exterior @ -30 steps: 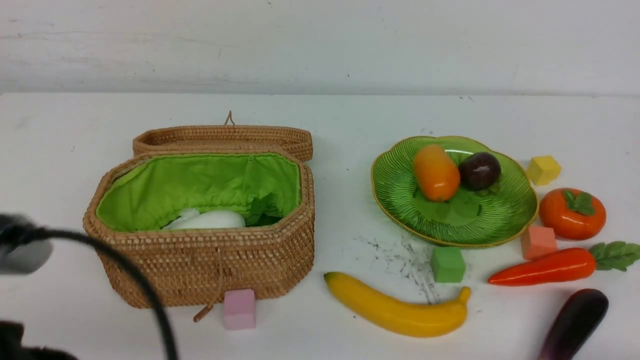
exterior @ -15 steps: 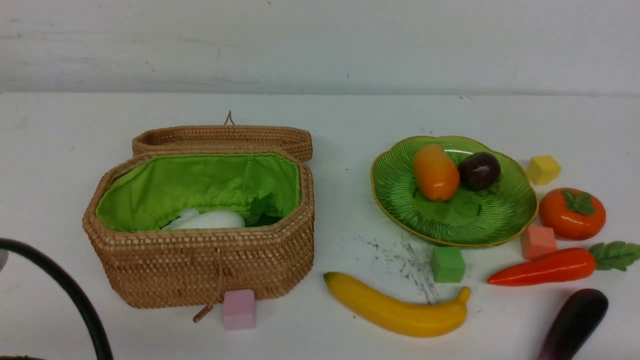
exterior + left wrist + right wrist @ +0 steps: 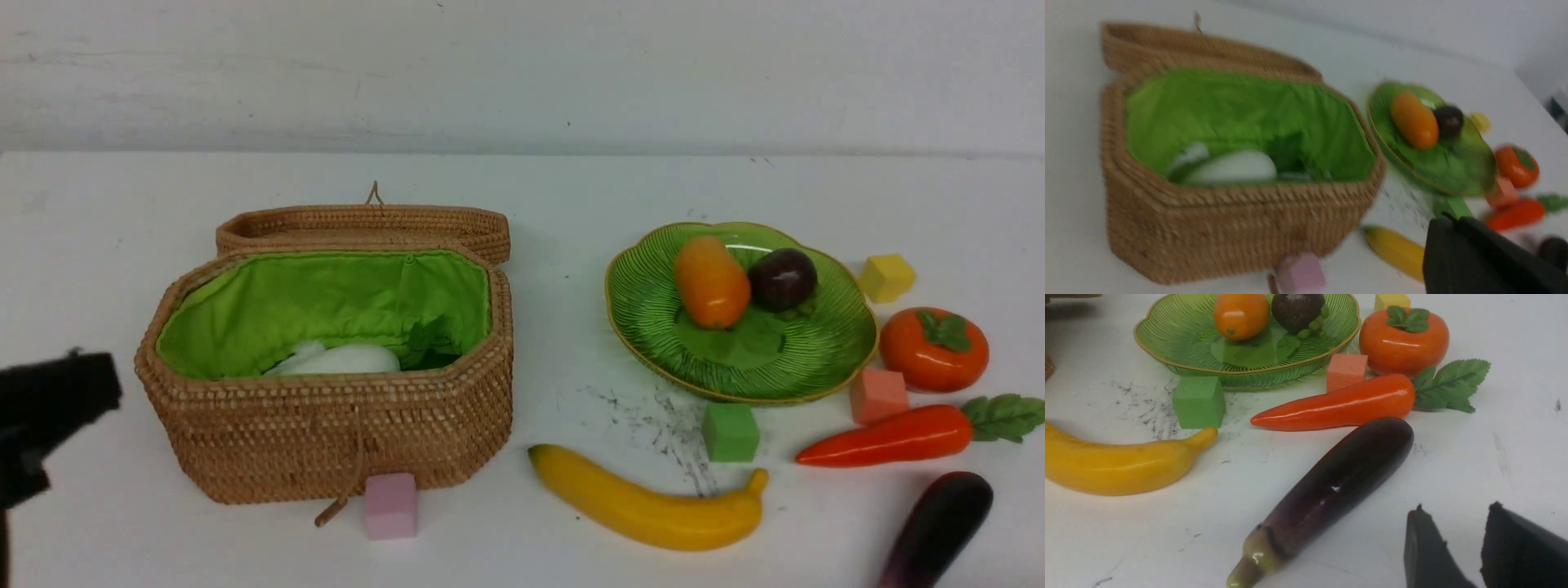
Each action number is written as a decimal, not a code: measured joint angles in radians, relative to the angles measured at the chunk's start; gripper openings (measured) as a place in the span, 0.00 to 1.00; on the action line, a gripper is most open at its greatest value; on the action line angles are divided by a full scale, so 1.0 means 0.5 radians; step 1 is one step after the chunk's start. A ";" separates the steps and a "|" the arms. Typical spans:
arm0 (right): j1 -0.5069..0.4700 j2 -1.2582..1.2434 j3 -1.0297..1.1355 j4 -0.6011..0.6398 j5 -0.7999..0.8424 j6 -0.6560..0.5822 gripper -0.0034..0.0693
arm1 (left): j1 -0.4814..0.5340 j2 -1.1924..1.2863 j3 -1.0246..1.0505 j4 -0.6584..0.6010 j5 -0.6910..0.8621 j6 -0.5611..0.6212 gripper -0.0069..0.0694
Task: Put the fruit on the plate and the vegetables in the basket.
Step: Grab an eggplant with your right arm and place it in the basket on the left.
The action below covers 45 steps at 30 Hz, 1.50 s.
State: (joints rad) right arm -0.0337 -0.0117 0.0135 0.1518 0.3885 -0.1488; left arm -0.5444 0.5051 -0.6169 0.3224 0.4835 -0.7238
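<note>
Front view: basket [image 3: 326, 441] holds radish [image 3: 343, 359], plate [image 3: 653, 327] holds mango [image 3: 712, 282] and purple ball [image 3: 782, 278]; left end effector [image 3: 1453, 232] together, right end effector [image 3: 1457, 508] apart.

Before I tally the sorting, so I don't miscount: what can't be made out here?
Radish: front view, lower part hidden behind the basket front wall; left wrist view is blurred.
Eggplant: front view, stem end cut off by the bottom edge.
Banana: right wrist view, far end cut off by the left edge.
</note>
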 joint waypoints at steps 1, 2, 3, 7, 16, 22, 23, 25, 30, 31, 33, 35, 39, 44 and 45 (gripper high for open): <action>0.000 0.000 0.000 0.000 0.000 0.000 0.37 | 0.037 -0.022 0.022 0.003 -0.010 0.003 0.08; 0.000 0.000 0.000 0.002 0.000 0.000 0.37 | 0.180 -0.115 0.121 0.005 -0.096 0.060 0.08; 0.000 0.000 0.000 0.002 0.000 0.000 0.37 | 0.266 -0.179 0.189 -0.001 -0.151 0.111 0.08; 0.000 0.000 0.000 0.002 0.000 0.000 0.37 | 0.564 -0.478 0.456 -0.144 -0.322 0.367 0.08; 0.000 0.000 0.000 0.002 0.000 0.000 0.37 | 1.103 -0.993 1.041 -0.473 -0.374 0.909 0.09; 0.000 0.000 0.000 0.002 0.000 0.000 0.37 | 1.156 -1.029 1.286 -0.595 -0.199 0.952 0.10; 0.000 0.000 0.000 0.002 0.000 0.000 0.37 | 1.156 -1.029 1.293 -0.605 -0.170 0.962 0.10; 0.000 0.000 0.000 0.002 0.000 0.000 0.37 | 1.156 -1.029 1.293 -0.609 -0.166 0.975 0.10; 0.000 -0.002 0.000 0.002 0.000 0.000 0.37 | 1.157 -1.029 1.293 -0.611 -0.166 0.991 0.11; 0.000 -0.002 0.000 0.002 0.000 0.000 0.37 | 1.157 -1.029 1.293 -0.611 -0.166 0.991 0.11; 0.000 -0.002 0.000 0.002 0.000 0.000 0.38 | 1.157 -1.029 1.294 -0.611 -0.166 0.993 0.12; 0.000 -0.002 0.000 0.002 0.000 0.000 0.38 | 1.157 -1.029 1.294 -0.611 -0.166 0.995 0.12; 0.000 -0.002 0.000 0.002 0.000 0.000 0.38 | 1.157 -1.029 1.294 -0.611 -0.166 0.995 0.12; 0.000 -0.002 0.000 0.002 0.000 0.000 0.38 | 1.157 -1.029 1.294 -0.611 -0.166 0.995 0.13; 0.000 -0.002 0.000 0.002 0.000 0.000 0.38 | 1.157 -1.029 1.294 -0.611 -0.166 0.995 0.13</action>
State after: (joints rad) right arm -0.0337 -0.0127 0.0135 0.1528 0.3885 -0.1488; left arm 0.0344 -0.0095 0.0301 0.0169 0.4004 -0.2264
